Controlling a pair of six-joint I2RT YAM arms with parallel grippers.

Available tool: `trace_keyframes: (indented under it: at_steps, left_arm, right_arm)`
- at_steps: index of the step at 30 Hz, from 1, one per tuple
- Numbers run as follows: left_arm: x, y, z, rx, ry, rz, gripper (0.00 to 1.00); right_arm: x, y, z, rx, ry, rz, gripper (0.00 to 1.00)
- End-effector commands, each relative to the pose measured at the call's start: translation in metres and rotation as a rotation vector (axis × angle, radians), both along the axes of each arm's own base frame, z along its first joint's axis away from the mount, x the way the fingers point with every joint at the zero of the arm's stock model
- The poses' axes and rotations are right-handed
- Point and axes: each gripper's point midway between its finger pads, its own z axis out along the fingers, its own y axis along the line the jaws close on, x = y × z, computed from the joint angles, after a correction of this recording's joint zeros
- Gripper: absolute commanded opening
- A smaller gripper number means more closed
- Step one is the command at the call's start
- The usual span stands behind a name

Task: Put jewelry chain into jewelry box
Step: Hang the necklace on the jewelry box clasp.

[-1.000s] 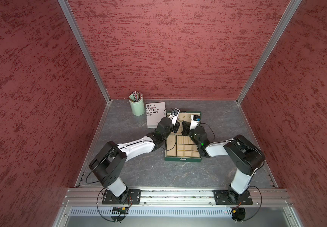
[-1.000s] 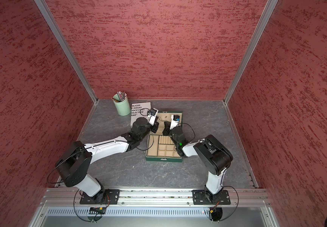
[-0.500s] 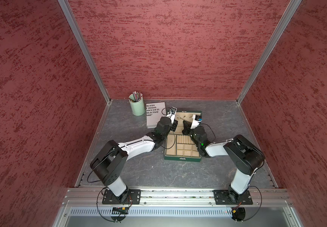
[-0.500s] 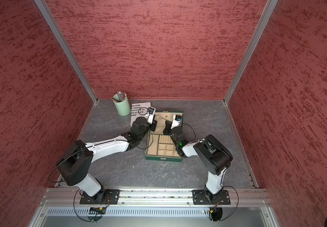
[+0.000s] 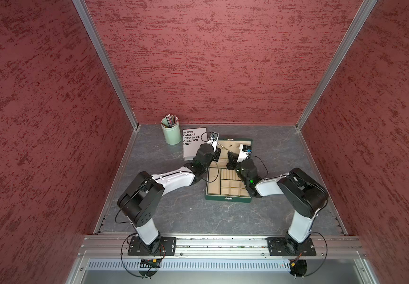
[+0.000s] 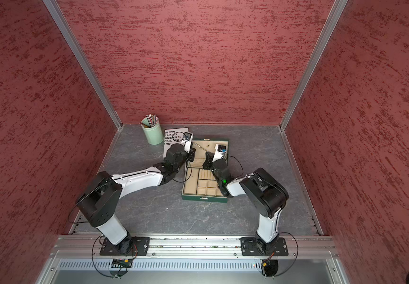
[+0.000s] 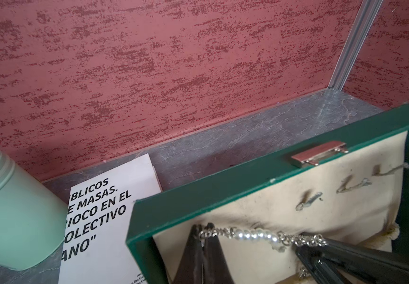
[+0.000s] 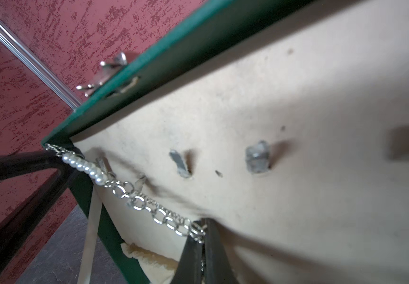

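Note:
The dark green jewelry box [image 5: 228, 198] [image 6: 204, 198] lies open in both top views, its lid [image 7: 223, 186] standing up at the back. The jewelry chain [image 7: 252, 234] [image 8: 149, 209], silvery links with a short run of pearls, stretches taut in front of the lid's beige lining. My left gripper [image 7: 204, 227] [image 5: 218, 146] is shut on one end ring. My right gripper [image 8: 204, 225] [image 5: 229, 153] is shut on the other end. The chain [image 5: 224, 147] [image 6: 202, 147] hangs above the box's back edge, below several metal hooks [image 7: 309, 199] on the lid.
A pale green pencil cup [image 5: 171, 134] and a white booklet [image 5: 193, 142] with black lettering sit left of the box, close to my left arm. Red walls close in the back and both sides. A metal clasp [image 7: 319, 153] sticks out of the lid's top rim.
The left gripper has shifted slightly to the left in front of the lid; the right one has stayed in place. Both stay shut on the chain's ends.

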Motion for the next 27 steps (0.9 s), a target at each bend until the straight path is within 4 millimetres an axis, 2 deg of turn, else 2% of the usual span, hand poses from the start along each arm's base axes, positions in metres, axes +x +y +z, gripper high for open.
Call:
trace_keyframes:
  at_steps: [1,6,16,23,27]
  left_arm:
    - [0.012,0.002,0.012,-0.042,-0.032,0.026,0.00]
    - [0.015,0.002,0.009,-0.042,-0.026,0.024,0.00]
    - [0.018,-0.001,0.009,-0.045,-0.024,0.017,0.00]
    - [0.018,-0.002,0.026,-0.070,-0.070,0.010,0.00]
    - [0.020,-0.004,0.024,-0.069,-0.066,0.006,0.00]
  right_arm:
    - [0.004,0.008,0.000,0.009,0.002,-0.003,0.01]
    - [0.004,0.008,0.000,0.008,0.005,-0.007,0.05]
    - [0.006,0.000,0.005,0.047,0.007,-0.056,0.04]
    - [0.005,-0.007,0.006,0.058,0.003,-0.088,0.04]
    - [0.006,-0.007,0.005,0.060,0.009,-0.092,0.04]
